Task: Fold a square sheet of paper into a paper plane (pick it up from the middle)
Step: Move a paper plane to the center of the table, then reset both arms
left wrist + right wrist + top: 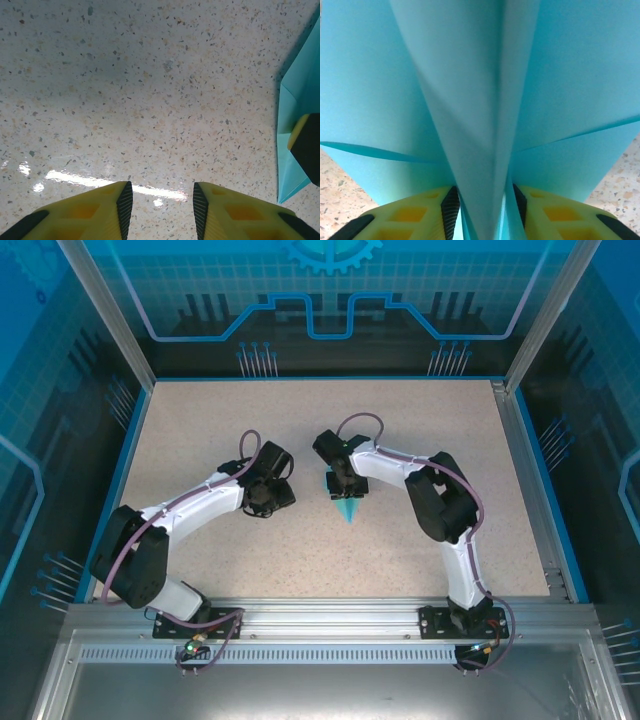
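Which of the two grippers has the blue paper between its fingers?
The right gripper: the paper plane's ridge runs between its fingers; the left gripper straddles tabletop.

From my console, the white-covered left arm [190, 510] and right arm [395, 468] show bulky black joint housings, with a thin purple cable [478, 502] looping along each. My left hand [162, 210] and right hand [484, 212] have yellow fingers [95, 216] faced with black ribbed pads [125, 202].

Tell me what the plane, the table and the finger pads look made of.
Plane: thin light-blue paper, matte, with sharp creases and layered flaps. Table: speckled beige, stone-like laminate perhaps, glossy, since it mirrors a light streak. Pads: black, ribbed, probably rubber, on yellow plastic-looking fingers.
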Available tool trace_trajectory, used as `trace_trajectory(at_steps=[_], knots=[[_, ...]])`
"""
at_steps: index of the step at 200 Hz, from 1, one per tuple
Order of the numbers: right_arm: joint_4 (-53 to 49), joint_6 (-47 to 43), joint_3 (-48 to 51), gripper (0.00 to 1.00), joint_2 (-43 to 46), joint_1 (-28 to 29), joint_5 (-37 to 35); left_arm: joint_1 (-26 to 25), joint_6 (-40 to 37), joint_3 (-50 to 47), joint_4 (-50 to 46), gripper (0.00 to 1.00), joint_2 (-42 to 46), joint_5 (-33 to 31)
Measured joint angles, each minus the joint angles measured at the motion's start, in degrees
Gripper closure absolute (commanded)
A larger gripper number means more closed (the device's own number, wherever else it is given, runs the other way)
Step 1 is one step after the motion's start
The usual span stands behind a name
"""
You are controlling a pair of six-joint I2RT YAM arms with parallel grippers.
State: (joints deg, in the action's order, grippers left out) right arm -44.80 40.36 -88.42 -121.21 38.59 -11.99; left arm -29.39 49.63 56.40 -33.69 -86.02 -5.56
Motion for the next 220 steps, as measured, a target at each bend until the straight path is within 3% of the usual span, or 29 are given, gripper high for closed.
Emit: trace_trajectory(at_steps=[49, 93, 103, 111, 124, 145, 154, 183, 220], knots=[[0.35, -1.18, 0.48, 0.45, 3.32, -0.02, 0.83, 0.00, -0.02, 0.00, 0.20, 0.59, 0.07, -0.02], [1.18, -3.02, 2.19, 0.35, 16.33, 0.00, -1.14, 0.07, -0.42, 0.02, 0.13, 0.58, 2.14, -1.46], [1.75, -3.85, 3.69, 0.29, 20.55, 0.00, -3.15, 0.09, -0.66, 0.02, 0.09, 0.57, 2.93, -2.51], [2.29, -4.42, 5.35, 0.13, 24.39, 0.00, -5.31, 0.11, -1.05, 0.04, -0.07, 0.55, 3.63, -3.58], [3.69, -5.75, 9.14, 0.01, 31.56, -0.02, -10.01, 0.11, -1.99, 0.02, -0.28, 0.44, 5.25, -6.10], [7.21, -8.13, 16.92, 0.01, 44.44, -0.87, -18.51, 0.39, -4.46, -0.04, -0.44, 0.15, 9.27, -12.39], [9.64, -9.60, 20.87, 0.01, 50.01, -2.69, -22.36, 0.76, -5.92, -0.13, -0.28, 0.06, 11.13, -15.67], [20.52, -17.18, 34.75, 0.01, 59.04, -13.68, -26.97, 4.09, -9.25, -2.23, 1.44, 0.01, 15.19, -26.47], [28.35, -24.39, 46.10, 0.01, 51.04, -27.63, -23.61, 9.77, -17.53, -9.49, 10.08, 0.01, 15.69, -34.67]])
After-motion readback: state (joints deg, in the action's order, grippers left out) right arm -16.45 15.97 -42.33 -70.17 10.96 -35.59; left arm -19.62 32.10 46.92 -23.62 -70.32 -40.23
